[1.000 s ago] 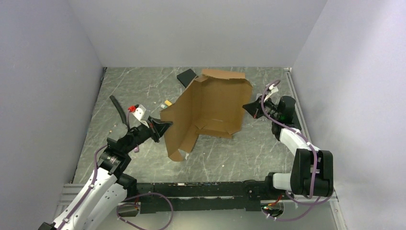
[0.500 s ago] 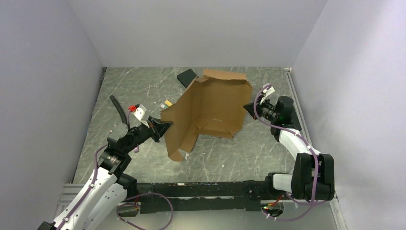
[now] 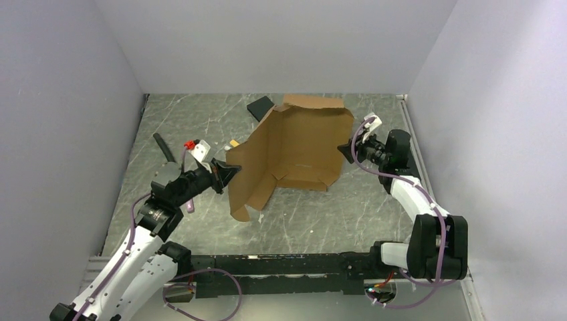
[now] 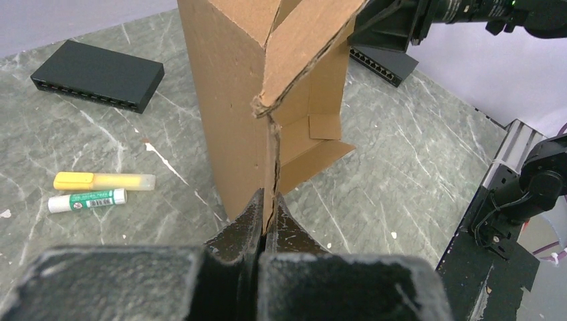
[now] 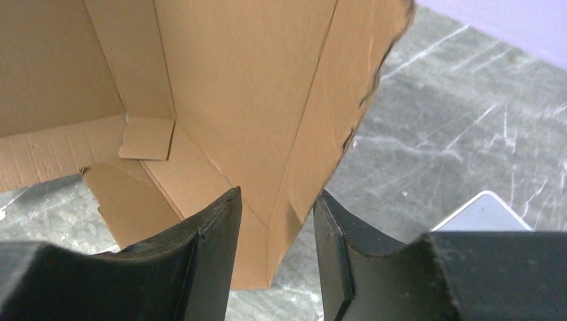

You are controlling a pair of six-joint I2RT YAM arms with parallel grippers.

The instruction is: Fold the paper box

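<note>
The paper box (image 3: 294, 144) is brown cardboard, half raised, with its panels upright on the table. My left gripper (image 3: 232, 171) is shut on the box's left flap edge; in the left wrist view the cardboard (image 4: 234, 100) stands pinched between the jaws of the left gripper (image 4: 267, 200). My right gripper (image 3: 344, 150) is at the box's right edge. In the right wrist view the right gripper (image 5: 277, 195) is open, and the box's (image 5: 247, 87) lower right corner lies loosely between the spread fingers (image 5: 214, 227).
A flat black slab (image 3: 261, 105) lies behind the box, and a second black one (image 4: 381, 63) shows past it. A yellow marker (image 4: 103, 181) and a glue stick (image 4: 87, 200) lie left of the box. A whitish square thing (image 5: 478, 214) sits near the right gripper.
The right gripper has opened and let go of the box's right edge. The left arm has shifted slightly, still pinching the left flap, and the box has tilted a little.
</note>
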